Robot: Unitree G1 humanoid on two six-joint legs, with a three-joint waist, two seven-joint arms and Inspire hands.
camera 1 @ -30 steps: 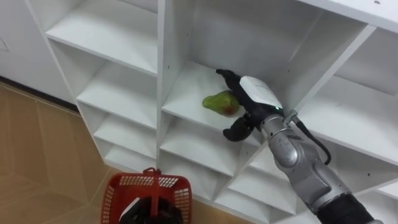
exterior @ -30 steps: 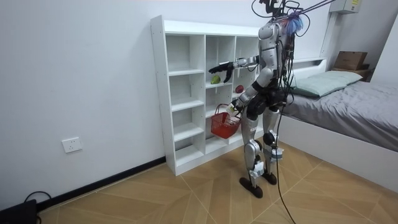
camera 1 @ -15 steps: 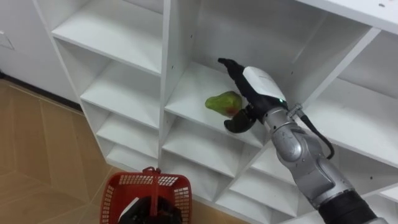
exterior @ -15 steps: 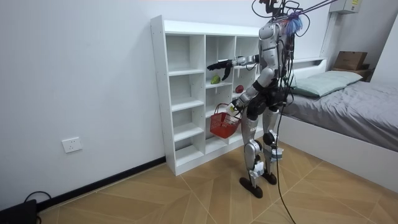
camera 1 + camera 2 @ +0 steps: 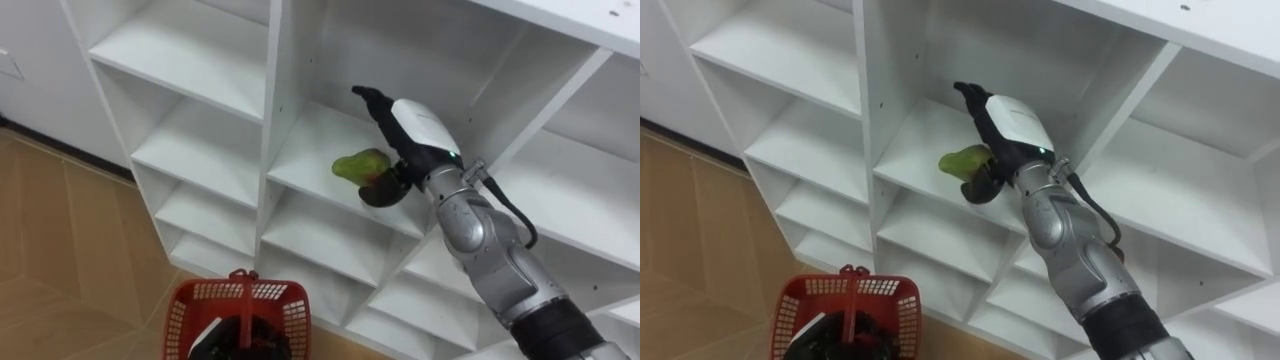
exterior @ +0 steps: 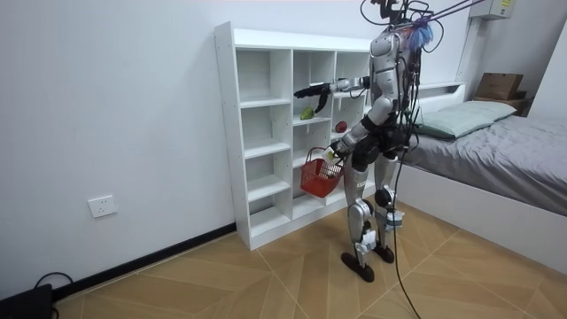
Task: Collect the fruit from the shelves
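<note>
While our right hand (image 5: 412,135) hovers open, green red-blushed pear-shaped fruit (image 5: 357,165) lies under it on white closet shelf (image 5: 308,142).
Likely firm, smooth, bruisable; we cup its middle. Left hand (image 6: 333,154) grips red plastic basket (image 5: 195,300).

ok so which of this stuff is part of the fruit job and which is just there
Job: green fruit under right hand; closet; basket in left hand.
Just there: bed; pillow; box; wall socket.
</note>
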